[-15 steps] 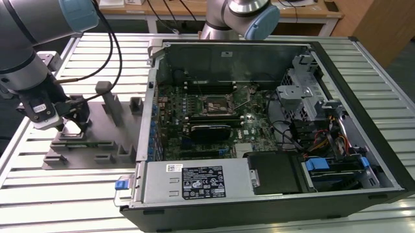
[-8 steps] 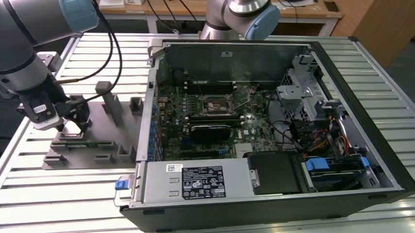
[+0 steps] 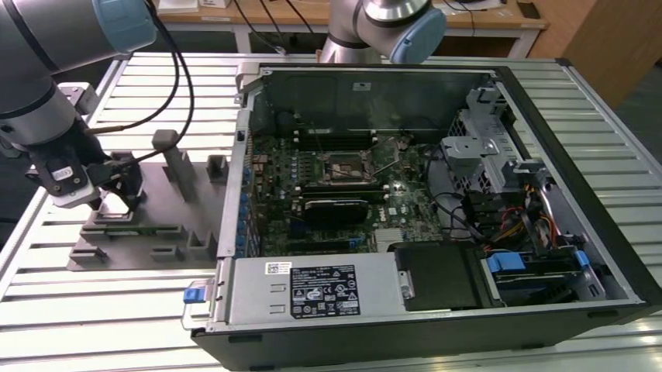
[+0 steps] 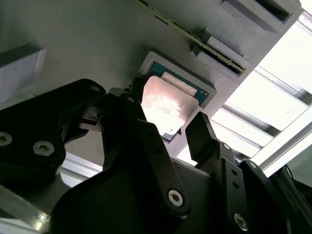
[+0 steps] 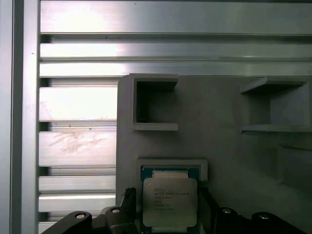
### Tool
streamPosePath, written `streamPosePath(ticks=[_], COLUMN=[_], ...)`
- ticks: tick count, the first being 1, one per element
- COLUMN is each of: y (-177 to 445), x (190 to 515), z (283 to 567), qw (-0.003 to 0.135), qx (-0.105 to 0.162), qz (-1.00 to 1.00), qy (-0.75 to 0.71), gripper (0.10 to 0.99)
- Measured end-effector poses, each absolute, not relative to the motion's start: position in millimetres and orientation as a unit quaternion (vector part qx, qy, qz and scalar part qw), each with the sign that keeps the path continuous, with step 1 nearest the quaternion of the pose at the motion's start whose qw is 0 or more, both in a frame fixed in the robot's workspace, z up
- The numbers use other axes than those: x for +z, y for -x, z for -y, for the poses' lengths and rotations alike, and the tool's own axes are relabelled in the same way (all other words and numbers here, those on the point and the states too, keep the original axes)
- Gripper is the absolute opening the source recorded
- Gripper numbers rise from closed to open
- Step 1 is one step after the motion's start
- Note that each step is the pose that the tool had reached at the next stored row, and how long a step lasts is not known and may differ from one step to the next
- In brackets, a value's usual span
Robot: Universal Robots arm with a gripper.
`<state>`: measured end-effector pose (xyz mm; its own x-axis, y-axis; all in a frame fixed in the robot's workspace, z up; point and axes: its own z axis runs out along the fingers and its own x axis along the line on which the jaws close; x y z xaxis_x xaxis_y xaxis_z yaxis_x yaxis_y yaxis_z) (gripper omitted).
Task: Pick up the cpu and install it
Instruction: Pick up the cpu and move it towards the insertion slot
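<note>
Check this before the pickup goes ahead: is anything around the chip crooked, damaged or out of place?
Nothing stands out. The chip sits flat and square in its recess in the grey holder, with no visible damage, and the open pincer straddles it.

We see a silver-grey arm (image 3: 31,89) with pale blue joint caps (image 3: 124,23) above the gripper (image 4: 168,114), and black cables (image 3: 179,77) looping down to it. The gripper is matte black, with 2 blocky fingers (image 4: 207,136) and round silver screws (image 4: 175,197) in its links.
</note>
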<state>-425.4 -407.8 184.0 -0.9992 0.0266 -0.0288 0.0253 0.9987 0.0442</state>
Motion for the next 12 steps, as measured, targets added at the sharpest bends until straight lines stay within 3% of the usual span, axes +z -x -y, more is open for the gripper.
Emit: streamPosePath(ticks=[12], y=[424.3], x=[184.6], z=[407.7], qw=[0.015], qx=[0.022], qz=[-1.0], qy=[-0.013], gripper=[0.616])
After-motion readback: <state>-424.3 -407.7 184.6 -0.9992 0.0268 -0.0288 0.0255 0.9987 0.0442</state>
